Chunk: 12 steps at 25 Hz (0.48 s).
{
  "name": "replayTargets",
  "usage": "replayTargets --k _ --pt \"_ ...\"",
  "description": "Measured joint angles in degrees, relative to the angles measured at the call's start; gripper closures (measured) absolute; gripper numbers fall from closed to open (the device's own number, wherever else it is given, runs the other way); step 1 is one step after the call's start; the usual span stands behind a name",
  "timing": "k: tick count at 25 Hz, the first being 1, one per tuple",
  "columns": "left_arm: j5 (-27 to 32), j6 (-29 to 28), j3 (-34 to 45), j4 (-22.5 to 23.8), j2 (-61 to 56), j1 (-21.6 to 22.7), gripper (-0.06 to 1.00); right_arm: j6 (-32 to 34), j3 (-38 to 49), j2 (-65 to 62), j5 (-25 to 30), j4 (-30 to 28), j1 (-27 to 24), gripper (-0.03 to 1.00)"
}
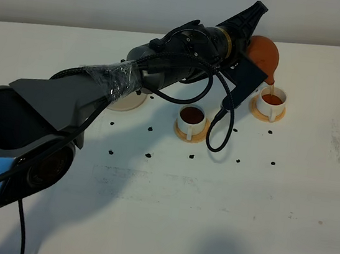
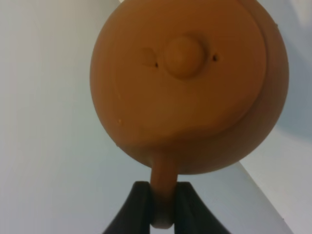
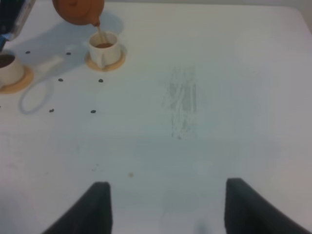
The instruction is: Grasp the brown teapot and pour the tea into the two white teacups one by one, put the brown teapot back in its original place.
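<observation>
Teapot tipped over the far cup — tea running.

The left gripper [image 2: 162, 207] is clenched on the straight handle [image 2: 162, 178] of the squat reddish-brown clay teapot [image 1: 264, 53], which hangs tilted at upper right of centre in the high view. A thin stream of dark reddish-brown tea [image 1: 272, 87] falls into the right small white cylindrical teacup [image 1: 271, 103] on its round orange-tan coaster [image 1: 258, 114]. The left white teacup [image 1: 192, 118], at frame centre, already holds tea. The right gripper [image 3: 168, 209] stands released and empty — above the white table [image 3: 204, 122].
</observation>
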Motion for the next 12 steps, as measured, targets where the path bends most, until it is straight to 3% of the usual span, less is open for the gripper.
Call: replayTargets --k 12 --pt "0.0 2.7 0.0 0.7 0.0 0.0 0.84 0.0 0.0 0.0 0.0 0.0 0.0 0.45"
